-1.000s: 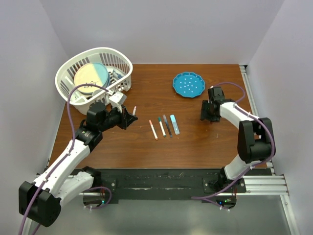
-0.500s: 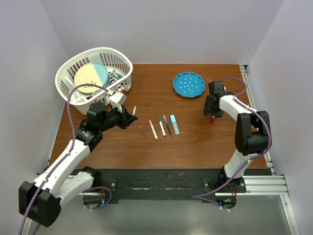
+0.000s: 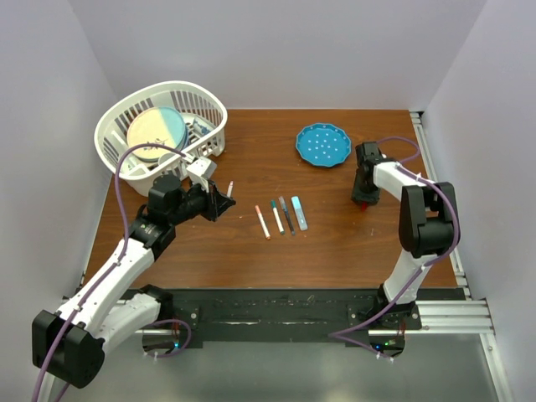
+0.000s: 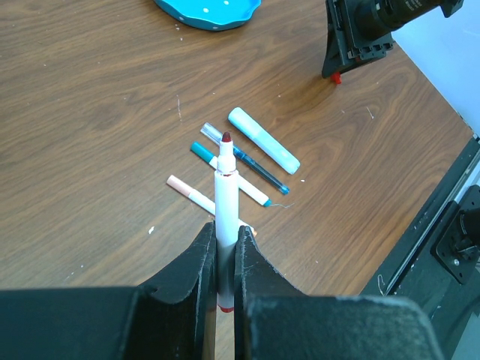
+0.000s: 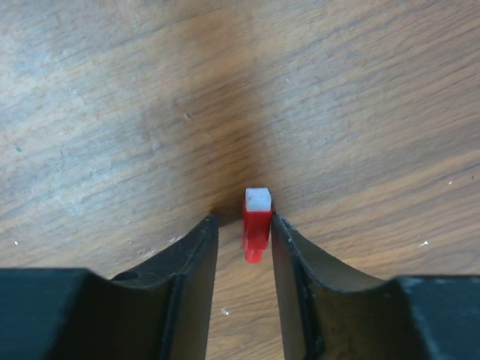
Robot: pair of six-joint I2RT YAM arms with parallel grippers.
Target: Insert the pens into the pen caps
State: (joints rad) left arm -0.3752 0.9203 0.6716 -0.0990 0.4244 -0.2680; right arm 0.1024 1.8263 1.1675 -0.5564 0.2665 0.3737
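One white pen with a dark red tip is clamped upright between the left gripper's closed fingers, above the wooden table. To its right, four pens lie side by side on the wood: salmon-ended pen, teal-ended pen, dark blue pen and thicker light blue pen. Farthest right, the right gripper is set narrowly around a red pen cap on the table; the cap touches the finger on the right of the wrist view, with a sliver of gap at the other.

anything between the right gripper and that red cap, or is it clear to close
Nothing visible stands in the way. The red cap lies on the table between the fingers of the right gripper. There is only a narrow strip of bare wood on one side, and the other finger is close against it.
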